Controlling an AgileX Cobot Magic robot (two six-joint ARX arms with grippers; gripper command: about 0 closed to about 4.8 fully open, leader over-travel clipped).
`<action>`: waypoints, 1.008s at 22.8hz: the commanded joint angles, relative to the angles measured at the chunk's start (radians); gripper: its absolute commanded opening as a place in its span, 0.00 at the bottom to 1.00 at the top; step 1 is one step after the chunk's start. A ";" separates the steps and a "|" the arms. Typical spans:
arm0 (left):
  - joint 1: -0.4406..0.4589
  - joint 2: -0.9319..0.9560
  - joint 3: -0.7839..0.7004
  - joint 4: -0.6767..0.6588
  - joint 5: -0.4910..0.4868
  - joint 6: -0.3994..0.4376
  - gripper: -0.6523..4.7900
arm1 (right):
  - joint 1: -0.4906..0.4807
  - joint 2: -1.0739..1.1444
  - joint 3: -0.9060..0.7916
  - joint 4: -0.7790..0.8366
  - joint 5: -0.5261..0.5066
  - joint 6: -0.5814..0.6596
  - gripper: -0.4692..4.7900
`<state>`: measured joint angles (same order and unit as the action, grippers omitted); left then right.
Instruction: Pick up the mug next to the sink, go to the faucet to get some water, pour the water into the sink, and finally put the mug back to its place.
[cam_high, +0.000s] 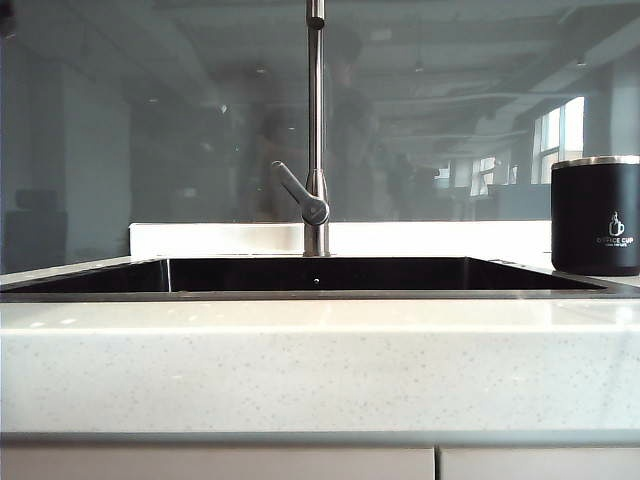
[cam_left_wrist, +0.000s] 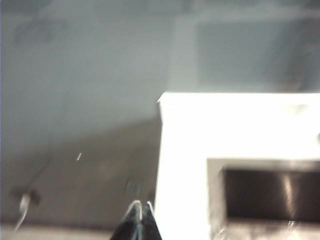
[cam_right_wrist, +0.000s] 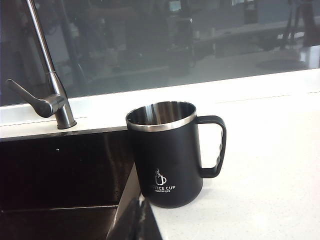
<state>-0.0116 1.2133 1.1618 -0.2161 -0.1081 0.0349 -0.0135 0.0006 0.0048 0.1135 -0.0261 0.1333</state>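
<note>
Mug (cam_right_wrist: 170, 155) is standing upright on the pale counter (cam_right_wrist: 270, 170), just beyond the right claw (cam_right_wrist: 141, 212) and beside the sink (cam_right_wrist: 55, 170), its handle turning away from the basin so a grasp can reach it. The right claw is resting fully closed and empty, its tips pointing at the mug's base, apart from it. The faucet (cam_right_wrist: 52, 85) is rising past the sink's far edge, well apart from this claw. The left claw (cam_left_wrist: 140, 212) is likewise pinched together, gripping nothing, hanging off the counter's end with the sink corner (cam_left_wrist: 270, 195) off to one side. Judging from this layout, the mug is sitting in its home spot.
</note>
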 joint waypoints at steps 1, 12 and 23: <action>0.045 -0.108 -0.137 0.021 0.000 -0.029 0.11 | 0.000 -0.002 -0.003 0.017 0.005 -0.003 0.08; 0.113 -0.681 -0.794 0.324 -0.011 -0.028 0.11 | 0.000 -0.002 -0.003 0.017 0.005 -0.003 0.08; 0.112 -1.117 -1.152 0.370 0.000 -0.048 0.11 | 0.000 -0.002 -0.003 0.016 0.005 -0.003 0.08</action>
<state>0.0990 0.1108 0.0025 0.1570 -0.1127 -0.0025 -0.0135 0.0006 0.0048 0.1131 -0.0261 0.1333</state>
